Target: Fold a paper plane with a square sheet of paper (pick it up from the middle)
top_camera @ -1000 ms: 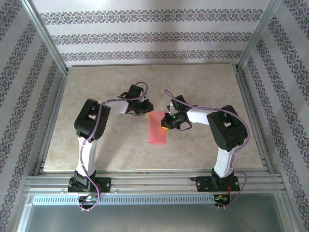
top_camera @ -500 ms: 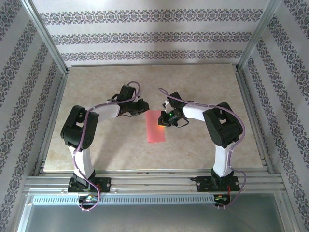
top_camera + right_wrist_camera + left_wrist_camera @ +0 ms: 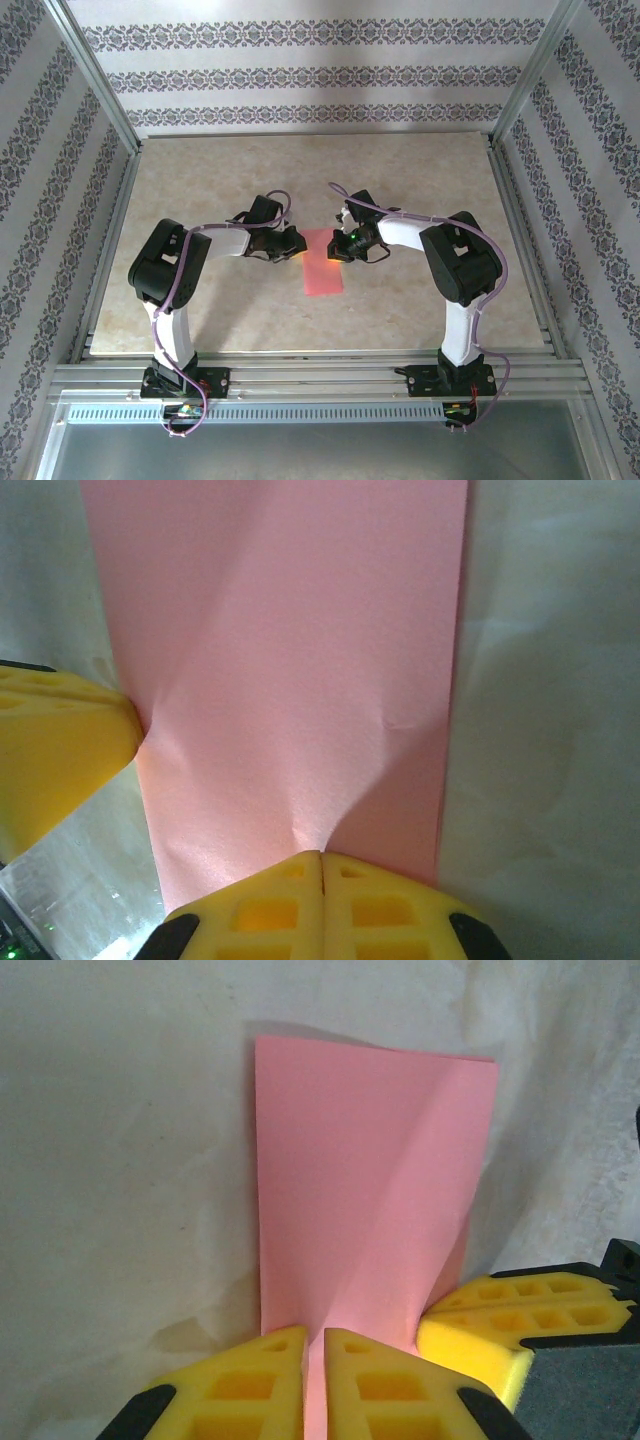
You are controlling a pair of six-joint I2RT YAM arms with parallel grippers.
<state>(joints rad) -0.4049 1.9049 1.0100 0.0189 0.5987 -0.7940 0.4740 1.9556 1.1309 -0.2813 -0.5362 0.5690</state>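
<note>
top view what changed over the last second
The left gripper came back toward the bases and in to the left edge of the pink paper, where its fingers are still slightly apart; its elbow swung out left. The right gripper stayed shut on the opposite edge. The paper stayed flat on the table, nudged slightly left.

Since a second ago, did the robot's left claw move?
Yes. The left claw came a little closer to the front rail of the table, and now it is at the left edge of the folded pink paper.
</note>
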